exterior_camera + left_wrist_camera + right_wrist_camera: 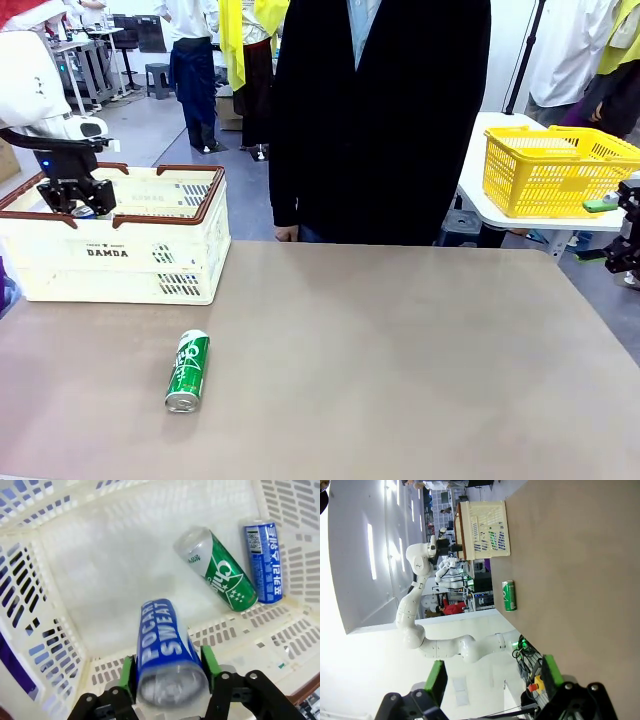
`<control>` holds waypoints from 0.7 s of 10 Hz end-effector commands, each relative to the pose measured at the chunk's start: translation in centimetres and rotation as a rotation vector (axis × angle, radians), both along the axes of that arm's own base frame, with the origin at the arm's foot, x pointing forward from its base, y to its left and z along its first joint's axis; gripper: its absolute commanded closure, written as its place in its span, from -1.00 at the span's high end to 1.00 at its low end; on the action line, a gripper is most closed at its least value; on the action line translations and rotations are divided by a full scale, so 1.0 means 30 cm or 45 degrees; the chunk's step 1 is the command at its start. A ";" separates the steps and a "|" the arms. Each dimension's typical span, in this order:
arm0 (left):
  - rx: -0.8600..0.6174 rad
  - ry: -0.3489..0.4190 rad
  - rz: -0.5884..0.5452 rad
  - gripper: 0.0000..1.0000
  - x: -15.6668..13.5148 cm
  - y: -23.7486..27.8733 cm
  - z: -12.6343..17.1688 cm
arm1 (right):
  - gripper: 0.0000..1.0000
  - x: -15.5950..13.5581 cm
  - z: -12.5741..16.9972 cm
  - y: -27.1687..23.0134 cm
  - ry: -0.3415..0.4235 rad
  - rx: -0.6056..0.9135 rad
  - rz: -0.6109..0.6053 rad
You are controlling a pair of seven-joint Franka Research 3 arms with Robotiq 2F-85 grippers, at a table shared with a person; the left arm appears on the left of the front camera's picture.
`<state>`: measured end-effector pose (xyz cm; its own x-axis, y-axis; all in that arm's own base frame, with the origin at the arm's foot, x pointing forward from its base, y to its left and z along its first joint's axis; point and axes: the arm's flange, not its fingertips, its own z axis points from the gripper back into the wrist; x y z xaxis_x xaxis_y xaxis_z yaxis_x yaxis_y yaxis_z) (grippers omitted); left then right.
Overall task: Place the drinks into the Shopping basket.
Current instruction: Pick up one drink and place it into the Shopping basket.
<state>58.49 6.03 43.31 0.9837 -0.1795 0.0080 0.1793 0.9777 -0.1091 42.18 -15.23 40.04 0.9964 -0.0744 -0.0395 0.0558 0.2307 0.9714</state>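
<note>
2 cans already lie on the floor of the Shopping basket (125,555), a green one (220,572) and a blue one (264,562) side by side against one slotted wall, and a 3rd, a blue Pocari Sweat can (162,645), sits between the green pads of my left gripper (167,672). My left gripper hangs inside the cream crate's brown rim (150,215), pointing down at the floor. The pads flank the can's silver end, but I cannot tell whether they are pressing it or have just let go (the can looks slightly blurred). Its long axis runs along my fingers, toward the basket floor, so a release would drop it onto bare plastic beside the other 2.

1 drink is outside the basket: a green can with white lettering (188,371), lying on its side on the tan table (420,350), in front of the basket and well apart from it. Its long axis runs roughly toward and away from me, with a silver end facing my side. My left arm is clearly the nearer one; I judge it should fetch this can next, closing across the can's narrow body. My right gripper (492,680) is wide open and holds nothing, parked off the table's right side, well apart from that can (508,595).
</note>
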 end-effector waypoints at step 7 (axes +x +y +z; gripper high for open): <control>-0.604 -0.006 0.213 1.00 -0.231 0.019 0.434 | 1.00 -0.007 0.006 -0.004 -0.013 0.001 0.022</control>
<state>53.61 5.16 55.15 0.9956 -0.0379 0.0860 0.0679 0.9228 -0.3793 42.19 -15.21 40.01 0.9965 -0.0737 -0.0402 0.0562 0.2306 0.9714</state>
